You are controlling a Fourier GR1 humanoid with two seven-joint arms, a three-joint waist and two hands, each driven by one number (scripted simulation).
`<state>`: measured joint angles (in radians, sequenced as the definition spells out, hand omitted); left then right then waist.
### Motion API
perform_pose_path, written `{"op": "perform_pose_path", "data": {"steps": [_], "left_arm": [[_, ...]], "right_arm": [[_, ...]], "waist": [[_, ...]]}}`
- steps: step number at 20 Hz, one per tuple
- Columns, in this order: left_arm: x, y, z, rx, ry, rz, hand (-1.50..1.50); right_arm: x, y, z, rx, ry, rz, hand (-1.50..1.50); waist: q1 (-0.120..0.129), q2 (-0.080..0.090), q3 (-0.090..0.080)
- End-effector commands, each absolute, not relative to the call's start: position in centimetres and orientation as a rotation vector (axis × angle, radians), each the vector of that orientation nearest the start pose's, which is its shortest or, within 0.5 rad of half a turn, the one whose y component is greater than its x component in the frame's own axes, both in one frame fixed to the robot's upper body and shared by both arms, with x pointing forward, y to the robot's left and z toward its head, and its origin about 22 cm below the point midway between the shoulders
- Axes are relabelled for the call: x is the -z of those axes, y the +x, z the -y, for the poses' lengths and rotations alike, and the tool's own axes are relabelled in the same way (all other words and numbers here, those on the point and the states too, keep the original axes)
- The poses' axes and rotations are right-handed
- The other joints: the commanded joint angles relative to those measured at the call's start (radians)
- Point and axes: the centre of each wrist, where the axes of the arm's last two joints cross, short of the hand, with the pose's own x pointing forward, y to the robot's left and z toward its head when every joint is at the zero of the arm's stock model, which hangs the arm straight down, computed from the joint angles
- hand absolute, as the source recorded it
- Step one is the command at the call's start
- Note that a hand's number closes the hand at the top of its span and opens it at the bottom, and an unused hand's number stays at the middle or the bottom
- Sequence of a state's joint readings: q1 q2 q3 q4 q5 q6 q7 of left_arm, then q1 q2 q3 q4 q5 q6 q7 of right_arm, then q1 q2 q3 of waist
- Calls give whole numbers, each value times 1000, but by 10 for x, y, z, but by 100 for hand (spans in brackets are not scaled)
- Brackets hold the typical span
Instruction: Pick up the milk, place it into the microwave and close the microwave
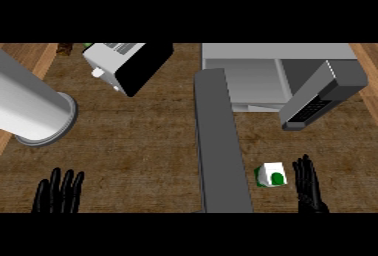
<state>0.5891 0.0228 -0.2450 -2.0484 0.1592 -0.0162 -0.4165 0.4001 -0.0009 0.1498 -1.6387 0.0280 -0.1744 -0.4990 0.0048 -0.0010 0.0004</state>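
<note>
A small white and green milk carton stands on the wooden counter, low and right of centre. My right hand is just to its right with straight fingers pointing up, close beside the carton but not curled round it. The grey microwave sits at the upper right with its cavity showing and its door swung open, reaching down past the carton's left side. My left hand rests open at the lower left, far from the carton.
A white toaster with a black side stands at the top left of centre. A large grey cylinder on a round base fills the left edge. A dark grey panel with buttons leans at the microwave's right.
</note>
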Motion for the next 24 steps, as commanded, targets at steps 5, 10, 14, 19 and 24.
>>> {"op": "perform_pose_path", "data": {"steps": [5, 10, 14, 19, 24], "left_arm": [[-29, 110, -219, -215, -116, 1921, -150], [-7, 98, -218, -222, -123, 1915, -150], [-9, 75, -231, -203, -143, 1929, -150], [-8, 86, -221, -220, -133, 1919, -150], [-8, 69, -220, -210, -151, 1911, -150]], "right_arm": [[94, 162, 252, 113, -261, 1737, -150], [128, 150, 265, 85, -296, 1728, -150], [141, 152, 251, 78, -293, 1741, -150], [153, 157, 277, 80, -287, 1734, -150], [178, 151, 266, 52, -291, 1734, -150]], "waist": [[-1, 1, 0], [0, 1, 0], [2, 0, 0], [1, 0, 0], [5, 0, 0]]}}
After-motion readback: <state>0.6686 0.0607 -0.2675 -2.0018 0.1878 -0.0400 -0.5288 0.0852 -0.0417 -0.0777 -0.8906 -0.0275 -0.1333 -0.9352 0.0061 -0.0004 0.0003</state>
